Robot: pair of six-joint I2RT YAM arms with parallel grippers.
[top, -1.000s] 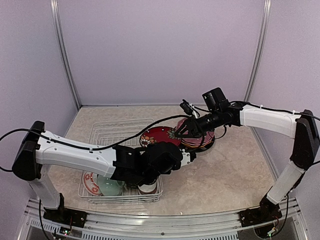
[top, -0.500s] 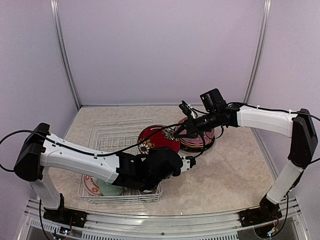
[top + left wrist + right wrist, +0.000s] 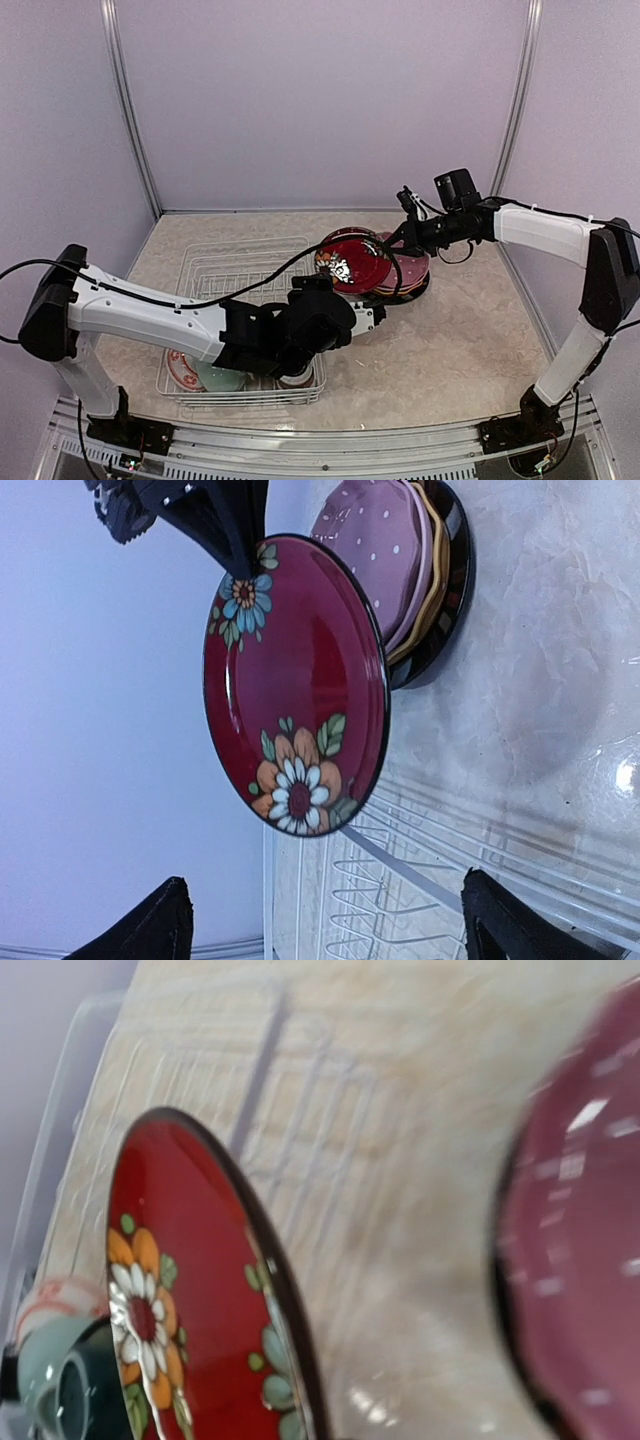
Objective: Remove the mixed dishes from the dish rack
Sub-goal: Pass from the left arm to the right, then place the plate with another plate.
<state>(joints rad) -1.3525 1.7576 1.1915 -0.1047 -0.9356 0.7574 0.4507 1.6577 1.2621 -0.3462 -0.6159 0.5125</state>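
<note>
The dark red floral bowl [image 3: 353, 262] hangs on edge above the table, just left of the stacked plates. My right gripper [image 3: 404, 233] is shut on its rim; in the left wrist view its black fingers [image 3: 228, 528] pinch the top edge of the bowl [image 3: 300, 680]. The right wrist view shows the bowl [image 3: 180, 1300] close up, with no fingers visible. My left gripper [image 3: 376, 318] is open and empty, below and apart from the bowl, its fingertips [image 3: 165, 925] spread wide. The white dish rack [image 3: 215, 268] lies to the left.
A pink dotted plate [image 3: 375, 550] tops a yellow and a black one in the stack [image 3: 410, 280] right of the rack. At the rack's near end sit a pale-green cup [image 3: 220, 372], a red-patterned white bowl [image 3: 180, 365] and a brown-white cup [image 3: 293, 378].
My left gripper opened and let go of the floral bowl. My right gripper closed on its rim and carried it right, toward the plate stack.
</note>
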